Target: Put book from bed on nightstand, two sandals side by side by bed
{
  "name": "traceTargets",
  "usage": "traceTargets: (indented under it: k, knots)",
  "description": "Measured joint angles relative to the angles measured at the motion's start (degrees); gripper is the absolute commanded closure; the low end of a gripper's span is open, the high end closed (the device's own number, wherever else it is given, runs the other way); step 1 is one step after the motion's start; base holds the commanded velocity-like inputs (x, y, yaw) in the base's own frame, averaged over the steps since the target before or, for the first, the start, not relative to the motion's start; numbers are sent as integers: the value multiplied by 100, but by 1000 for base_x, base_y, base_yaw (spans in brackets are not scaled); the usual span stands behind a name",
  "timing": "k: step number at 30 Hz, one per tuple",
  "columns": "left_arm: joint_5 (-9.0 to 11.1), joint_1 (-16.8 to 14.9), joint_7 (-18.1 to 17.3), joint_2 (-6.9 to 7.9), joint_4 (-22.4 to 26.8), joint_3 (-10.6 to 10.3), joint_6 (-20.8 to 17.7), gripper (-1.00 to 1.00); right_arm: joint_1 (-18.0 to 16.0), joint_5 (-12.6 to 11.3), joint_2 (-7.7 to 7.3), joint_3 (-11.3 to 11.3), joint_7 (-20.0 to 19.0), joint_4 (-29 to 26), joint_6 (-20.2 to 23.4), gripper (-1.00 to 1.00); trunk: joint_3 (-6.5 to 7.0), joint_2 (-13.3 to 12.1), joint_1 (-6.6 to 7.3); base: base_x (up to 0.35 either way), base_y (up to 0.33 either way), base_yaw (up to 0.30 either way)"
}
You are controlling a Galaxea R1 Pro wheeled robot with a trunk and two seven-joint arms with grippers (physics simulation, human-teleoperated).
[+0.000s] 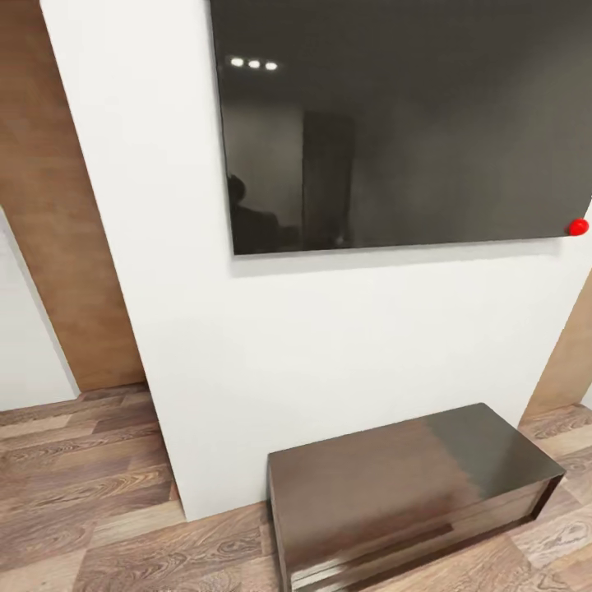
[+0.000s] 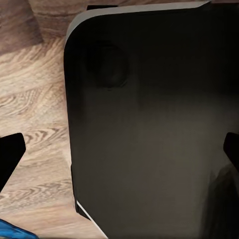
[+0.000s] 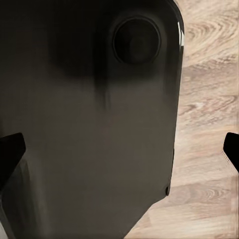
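While the head view faces a white wall, dark screen and long low cabinet, a blue sandal edge lies on plank floor nearer the spread left gripper; its axis unreadable; right gripper likewise spread, empty.

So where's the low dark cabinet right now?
In the head view the low dark-wood cabinet sits on the wood-plank floor at lower right, against the white wall, below the wall-mounted black screen.
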State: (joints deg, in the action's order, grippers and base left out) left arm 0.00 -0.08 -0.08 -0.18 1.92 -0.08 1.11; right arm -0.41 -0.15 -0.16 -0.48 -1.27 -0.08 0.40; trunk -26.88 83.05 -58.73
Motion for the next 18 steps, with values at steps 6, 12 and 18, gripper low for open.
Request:
traceTargets:
  k: [6,12,18]
  knots:
    - [0,0,0,-7,0,0,0,-100,-1,0,0,0,0,0,0,-100,0,0,0,0,0,293]
    - [0,0,0,-8,0,0,0,-100,-1,3,0,0,0,0,0,-100,0,0,0,0,0,293]
    - [3,0,0,-8,0,0,2,-100,1,2,0,0,4,0,-1,-100,0,0,0,0,0,293]
